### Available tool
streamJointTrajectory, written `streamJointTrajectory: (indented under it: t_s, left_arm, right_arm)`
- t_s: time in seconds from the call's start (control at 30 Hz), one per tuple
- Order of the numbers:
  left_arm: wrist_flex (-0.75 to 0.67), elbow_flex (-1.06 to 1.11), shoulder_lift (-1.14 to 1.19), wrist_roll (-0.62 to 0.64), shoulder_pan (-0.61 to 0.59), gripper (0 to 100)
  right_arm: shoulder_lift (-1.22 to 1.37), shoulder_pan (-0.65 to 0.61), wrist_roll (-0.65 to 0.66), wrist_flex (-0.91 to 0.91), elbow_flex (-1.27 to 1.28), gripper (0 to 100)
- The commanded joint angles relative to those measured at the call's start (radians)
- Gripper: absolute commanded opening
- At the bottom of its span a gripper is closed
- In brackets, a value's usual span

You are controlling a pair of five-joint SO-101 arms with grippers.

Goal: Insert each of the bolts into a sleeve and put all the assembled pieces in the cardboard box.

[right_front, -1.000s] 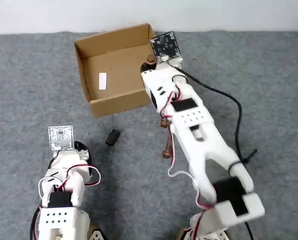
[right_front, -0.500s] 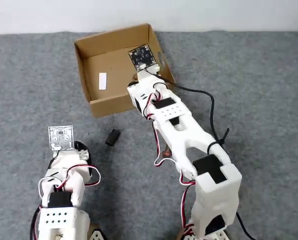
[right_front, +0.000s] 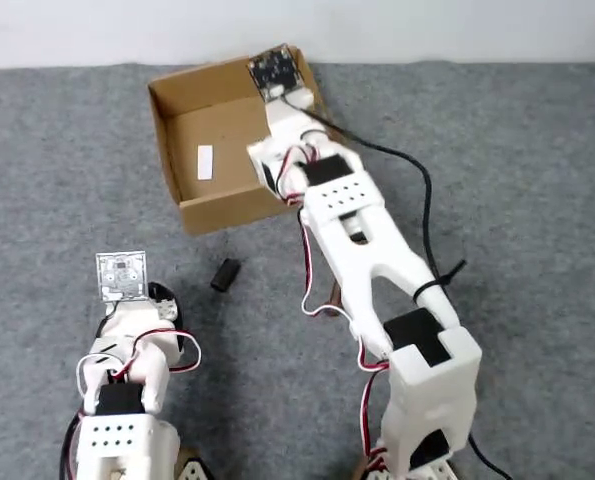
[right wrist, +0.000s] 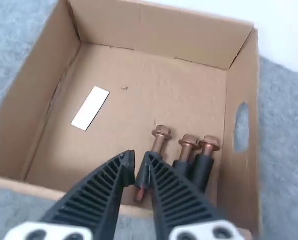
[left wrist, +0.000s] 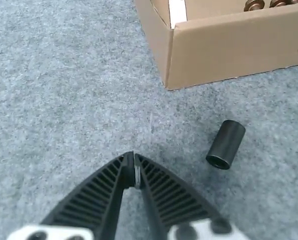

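The cardboard box [right_front: 177,125] stands open at the back of the grey carpet. My right arm [right_front: 347,220] stretches over its right side. My right gripper [right wrist: 137,157] hangs above the box floor [right wrist: 138,85], shut and empty, over a copper bolt [right wrist: 160,137] lying there. The bolt's head pokes past the fingertips, and its black sleeve shows between the fingers. Beside it lie two bolts in black sleeves [right wrist: 196,162]. A loose black sleeve [left wrist: 226,145] lies on the carpet in front of the box [left wrist: 229,47], also seen from above [right_front: 225,274]. My left gripper [left wrist: 133,162] is shut and empty, near that sleeve.
A white label [right wrist: 90,108] is stuck to the box floor. Another bolt [right_front: 334,292] lies on the carpet, partly hidden under my right arm. My left arm [right_front: 127,350] sits at the front left. A black cable [right_front: 417,190] trails right of the right arm.
My right arm has swung left and farther in over the box. The left arm has not moved.
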Motion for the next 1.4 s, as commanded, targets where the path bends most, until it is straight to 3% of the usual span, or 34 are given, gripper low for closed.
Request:
streamJointTrajectory:
  t_s: [0.0,0.27,0.47,0.6,0.8,0.9,1.03,1.37]
  left_arm:
    - [0.005,-0.01,-0.011,-0.008,-0.021,0]
    - [0.005,-0.01,-0.011,-0.008,-0.046,0]
    - [0.005,-0.01,-0.011,-0.008,-0.051,0]
    - [0.005,-0.01,-0.011,-0.008,-0.051,0]
    - [0.005,-0.01,-0.011,-0.008,-0.051,0]
    - [0.005,-0.01,-0.011,-0.008,-0.051,0]
    - [0.005,-0.01,-0.011,-0.008,-0.051,0]
    - [0.005,-0.01,-0.011,-0.008,-0.051,0]
  right_arm:
    - [-0.01,-0.004,0.003,0.18,-0.138,0.8]
    - [-0.008,0.018,0.009,0.599,-0.315,0.8]
    - [-0.008,0.081,0.023,0.799,-0.344,0.8]
    - [0.001,0.137,0.224,0.9,-0.344,0.8]
    - [0.004,0.203,0.615,0.888,-0.339,1.1]
    - [0.044,0.226,0.749,0.862,-0.341,7.6]
    - [0.134,0.245,0.822,0.837,-0.345,18.3]
    - [0.294,0.248,0.928,0.694,-0.345,18.4]
